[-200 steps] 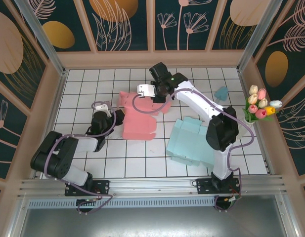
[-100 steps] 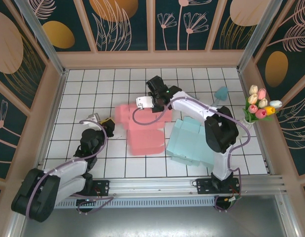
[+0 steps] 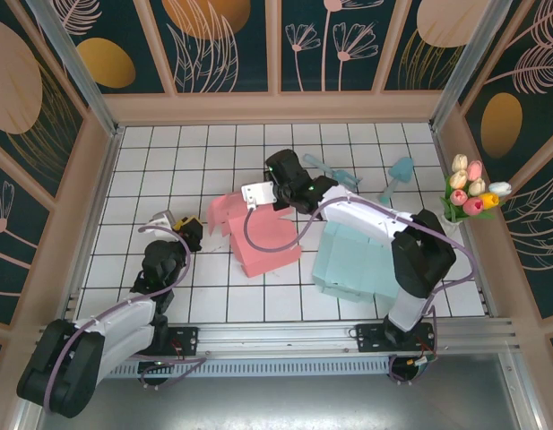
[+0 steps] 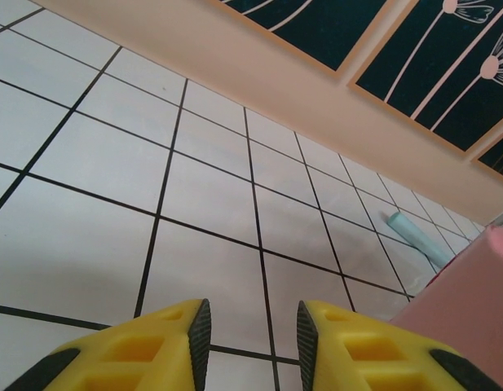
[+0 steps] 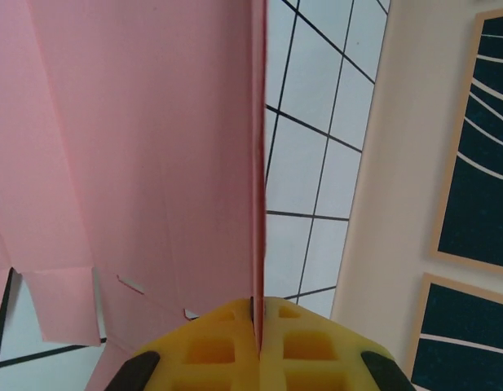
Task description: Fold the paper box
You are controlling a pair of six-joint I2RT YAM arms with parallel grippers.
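Note:
The pink paper box (image 3: pixel 267 240) lies partly unfolded in the middle of the tiled floor, one flap raised at its far left. My right gripper (image 3: pixel 274 193) is shut on a thin upright panel of that box; in the right wrist view the pink sheet (image 5: pixel 137 163) runs edge-on straight into the closed yellow jaws (image 5: pixel 258 308). My left gripper (image 3: pixel 188 226) hovers to the left of the box, apart from it. In the left wrist view its yellow fingers (image 4: pixel 253 316) stand open over bare tile, with a pink box corner (image 4: pixel 471 301) at the right.
A light teal paper box (image 3: pixel 352 260) lies flat just right of the pink one. Small teal pieces (image 3: pixel 401 168) and a teal strip (image 3: pixel 334 170) rest farther back. A tulip bunch (image 3: pixel 471 193) stands by the right wall. Wooden walls ring the floor.
My left gripper has let go of the pink box, pulled back to the left and opened wider. The right gripper has swung the box round and drawn it slightly nearer.

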